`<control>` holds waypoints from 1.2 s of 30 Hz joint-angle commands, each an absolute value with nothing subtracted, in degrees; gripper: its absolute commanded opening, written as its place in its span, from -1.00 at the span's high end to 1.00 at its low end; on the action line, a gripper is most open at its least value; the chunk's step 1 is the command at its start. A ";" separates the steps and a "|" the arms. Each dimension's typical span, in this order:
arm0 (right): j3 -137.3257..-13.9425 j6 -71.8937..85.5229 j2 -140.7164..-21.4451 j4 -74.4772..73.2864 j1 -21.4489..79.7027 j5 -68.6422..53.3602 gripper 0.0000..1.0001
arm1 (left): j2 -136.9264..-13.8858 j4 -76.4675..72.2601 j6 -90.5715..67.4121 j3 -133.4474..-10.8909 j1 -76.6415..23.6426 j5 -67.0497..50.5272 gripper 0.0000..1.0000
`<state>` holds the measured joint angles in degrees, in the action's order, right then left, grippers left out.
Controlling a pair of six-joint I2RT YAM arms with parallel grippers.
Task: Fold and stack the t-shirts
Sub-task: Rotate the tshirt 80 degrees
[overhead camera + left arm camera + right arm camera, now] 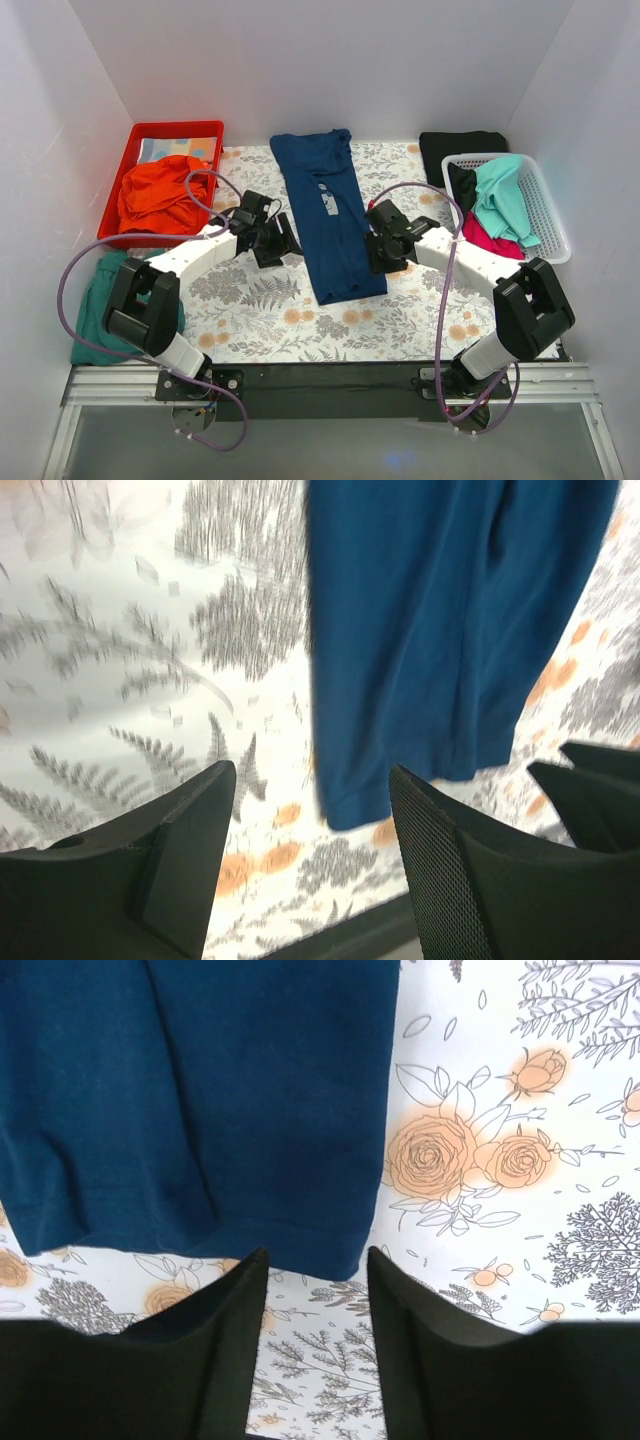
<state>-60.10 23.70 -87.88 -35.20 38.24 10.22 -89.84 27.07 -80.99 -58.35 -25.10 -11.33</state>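
Observation:
A navy blue t-shirt (330, 210) lies on the flowered table cover, folded lengthwise into a long narrow strip, with a small white mark near its middle. My left gripper (283, 248) hovers just off the strip's left edge, and my right gripper (380, 256) just off its right edge, both near the strip's near end. In the left wrist view the left gripper (312, 780) stands open over bare cover, the shirt's hem corner (440, 630) ahead of it. The right gripper (317, 1260) is open too, its tips just short of the hem (200, 1090). Neither holds anything.
A red tray (205, 131) at the back left holds an orange-red shirt (160, 190). A white basket (545, 205) at the right holds turquoise (505, 200) and red-pink (485, 238) shirts. A black shirt (460, 148) lies behind it. Green cloth (95, 300) lies by the left arm.

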 commanded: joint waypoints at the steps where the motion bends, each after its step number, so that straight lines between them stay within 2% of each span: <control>1: -55.64 23.29 -84.12 -29.80 36.13 3.87 -0.08 | -86.31 26.02 -85.07 -53.45 -26.89 -16.51 -0.22; 6: -53.00 22.68 -83.85 -27.51 34.89 0.44 -0.13 | -86.92 24.70 -87.53 -50.72 -29.09 -19.42 -0.18; 12: -50.89 23.47 -83.85 -25.49 34.10 -2.11 -0.11 | -90.08 23.20 -91.49 -50.71 -32.78 -20.57 0.05; 24: -46.58 22.33 -82.71 -22.94 31.91 -4.66 -0.10 | -94.39 21.01 -96.41 -48.96 -34.10 -21.88 0.08; 30: -44.57 22.06 -82.71 -21.27 31.03 -6.15 -0.08 | -97.55 19.34 -97.29 -49.39 -34.63 -22.94 0.23; 36: -43.33 21.80 -82.53 -19.69 30.32 -7.47 -0.07 | -100.81 19.07 -97.29 -50.62 -35.16 -23.29 0.27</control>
